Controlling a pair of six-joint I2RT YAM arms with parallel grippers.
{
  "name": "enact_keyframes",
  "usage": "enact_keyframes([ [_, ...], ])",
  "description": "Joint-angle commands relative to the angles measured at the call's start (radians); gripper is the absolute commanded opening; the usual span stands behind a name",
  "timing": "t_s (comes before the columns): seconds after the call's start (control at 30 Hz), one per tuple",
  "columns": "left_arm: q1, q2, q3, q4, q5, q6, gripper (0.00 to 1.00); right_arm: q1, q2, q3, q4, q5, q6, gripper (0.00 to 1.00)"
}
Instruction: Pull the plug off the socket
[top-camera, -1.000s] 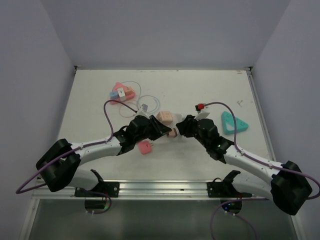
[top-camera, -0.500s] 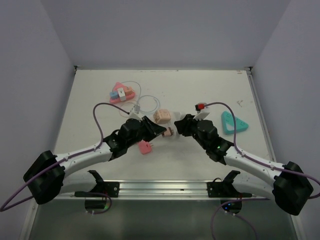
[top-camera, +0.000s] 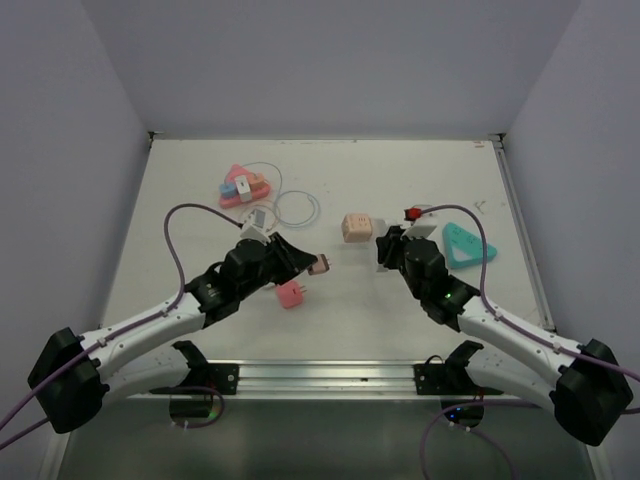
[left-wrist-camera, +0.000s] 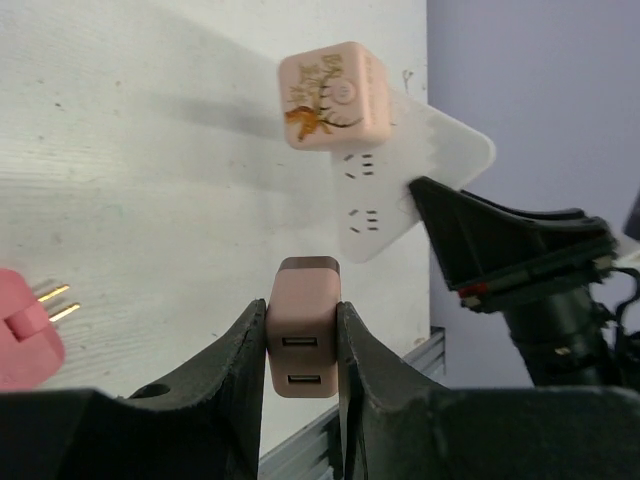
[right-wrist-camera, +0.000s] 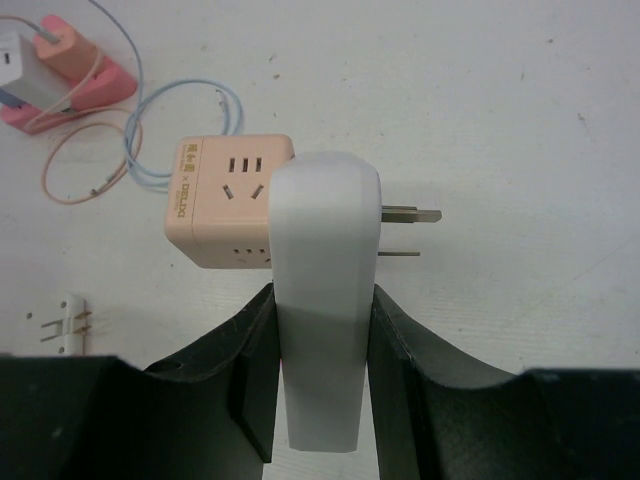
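A small pink plug (left-wrist-camera: 304, 322) with two USB ports is clamped in my left gripper (left-wrist-camera: 303, 305), which is shut on it; the top view shows that gripper (top-camera: 318, 265) left of centre. The plug hangs free of the white socket (left-wrist-camera: 398, 190), a clear gap away from its slotted face. My right gripper (right-wrist-camera: 322, 290) is shut on that socket (right-wrist-camera: 325, 250), whose metal prongs (right-wrist-camera: 408, 215) stick out to the right. In the top view the right gripper (top-camera: 385, 245) is right of centre.
A peach cube adapter (top-camera: 355, 227) rests against the socket's far end; whether they are joined I cannot tell. A pink plug (top-camera: 292, 293) lies near the left arm. A pink triangular socket (top-camera: 240, 188) with cables sits at the back left, a teal one (top-camera: 462, 245) at the right.
The two grippers have drawn apart. The pink plug has come out of the white socket and moved left with my left gripper. The socket and peach cube have shifted right.
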Motion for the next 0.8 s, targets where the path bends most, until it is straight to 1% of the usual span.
enact_keyframes([
  [0.0, 0.055, 0.043, -0.008, -0.001, 0.015, 0.1, 0.0, 0.001, -0.088, 0.032, 0.071, -0.018, -0.04, 0.0],
  [0.07, 0.095, 0.107, -0.044, 0.079, 0.072, 0.122, 0.0, 0.001, -0.11, 0.039, 0.055, -0.041, -0.044, 0.0],
  [0.1, 0.138, 0.131, -0.055, 0.11, 0.112, 0.142, 0.01, 0.001, -0.124, 0.044, 0.046, -0.078, -0.047, 0.0],
  [0.13, 0.156, 0.154, -0.063, 0.136, 0.147, 0.151, 0.02, 0.001, -0.125, 0.05, 0.044, -0.096, -0.052, 0.0],
  [0.17, 0.187, 0.201, -0.069, 0.183, 0.161, 0.163, 0.02, 0.001, -0.128, 0.055, 0.038, -0.116, -0.055, 0.0],
  [0.23, 0.198, 0.272, -0.059, 0.217, 0.172, 0.214, 0.04, 0.001, -0.128, 0.064, 0.028, -0.159, -0.06, 0.0],
  [0.33, 0.203, 0.342, -0.014, 0.24, 0.18, 0.258, 0.08, 0.001, -0.13, 0.065, 0.026, -0.196, -0.06, 0.0],
  [0.37, 0.204, 0.379, -0.005, 0.26, 0.186, 0.264, 0.12, 0.001, -0.128, 0.065, 0.029, -0.202, -0.06, 0.0],
  [0.43, 0.207, 0.419, -0.002, 0.276, 0.192, 0.268, 0.16, 0.001, -0.122, 0.073, 0.023, -0.219, -0.061, 0.0],
  [0.5, 0.212, 0.435, -0.011, 0.297, 0.2, 0.266, 0.22, 0.001, -0.119, 0.078, 0.021, -0.248, -0.067, 0.0],
  [0.53, 0.21, 0.439, -0.022, 0.305, 0.2, 0.262, 0.31, 0.001, -0.116, 0.081, 0.021, -0.271, -0.07, 0.0],
  [0.6, 0.212, 0.436, -0.035, 0.311, 0.2, 0.251, 0.44, 0.001, -0.115, 0.082, 0.021, -0.288, -0.07, 0.0],
  [0.63, 0.212, 0.423, -0.048, 0.311, 0.198, 0.249, 0.55, 0.001, -0.113, 0.081, 0.021, -0.294, -0.07, 0.0],
  [0.7, 0.212, 0.404, -0.058, 0.308, 0.191, 0.243, 0.67, 0.001, -0.115, 0.079, 0.023, -0.308, -0.07, 0.0],
  [0.73, 0.212, 0.378, -0.066, 0.299, 0.189, 0.243, 0.76, 0.001, -0.115, 0.079, 0.023, -0.314, -0.07, 0.0],
  [0.77, 0.212, 0.364, -0.069, 0.293, 0.183, 0.242, 0.81, 0.001, -0.115, 0.079, 0.023, -0.325, -0.072, 0.0],
])
